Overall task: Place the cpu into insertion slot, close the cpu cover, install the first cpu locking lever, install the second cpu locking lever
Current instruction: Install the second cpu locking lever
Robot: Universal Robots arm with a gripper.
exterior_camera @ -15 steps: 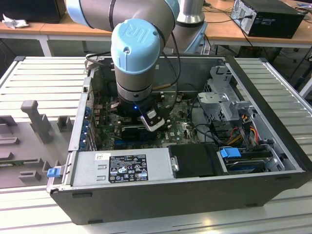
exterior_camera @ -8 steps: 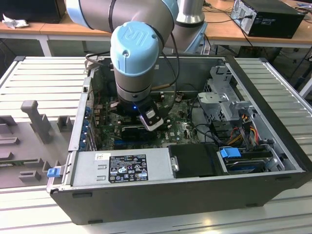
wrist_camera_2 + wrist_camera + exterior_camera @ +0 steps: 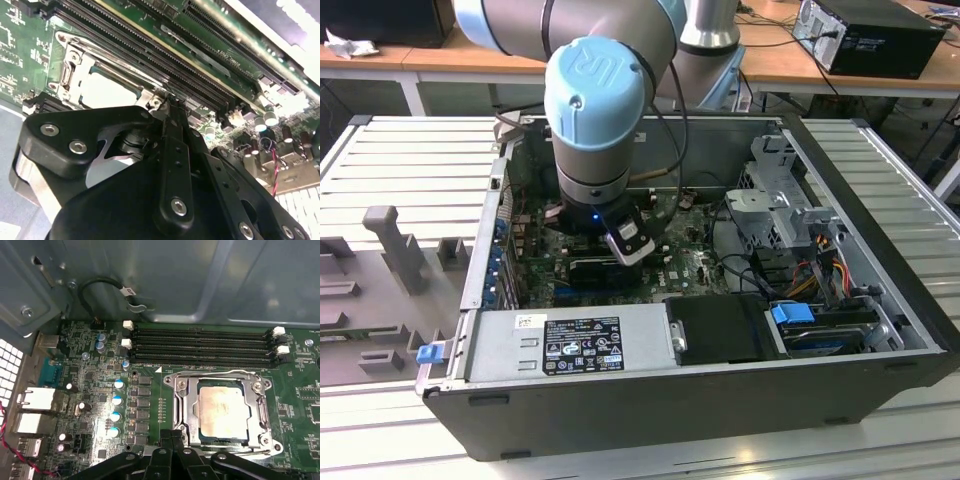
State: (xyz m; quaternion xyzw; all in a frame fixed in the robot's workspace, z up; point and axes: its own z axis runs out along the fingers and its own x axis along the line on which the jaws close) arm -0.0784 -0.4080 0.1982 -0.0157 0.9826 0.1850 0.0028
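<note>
In both wrist views the cpu (image 3: pixel 222 410) (image 3: pixel 107 90) lies flat in the insertion slot (image 3: pixel 220 441), pale face up. The silver cpu cover (image 3: pixel 186 410) (image 3: pixel 75 70) is down over it and frames it through its window. A thin wire locking lever (image 3: pixel 215 372) runs along the cover's edge nearest the memory slots. My gripper (image 3: pixel 172 436) (image 3: pixel 169 106) is shut, its black fingertips pressed together right at the socket's edge, at a corner of the cover, with nothing visible between them. In the exterior view the arm's wrist (image 3: pixel 595 190) reaches down into the open computer case.
Long black memory slots (image 3: pixel 200 345) run beside the socket. Blue-topped capacitors (image 3: pixel 118 400) and rear ports (image 3: pixel 37 400) stand on the board. The grey case wall (image 3: pixel 200 280) rises behind. The power supply (image 3: pixel 570 345) and a drive cage (image 3: pixel 780 190) crowd the case.
</note>
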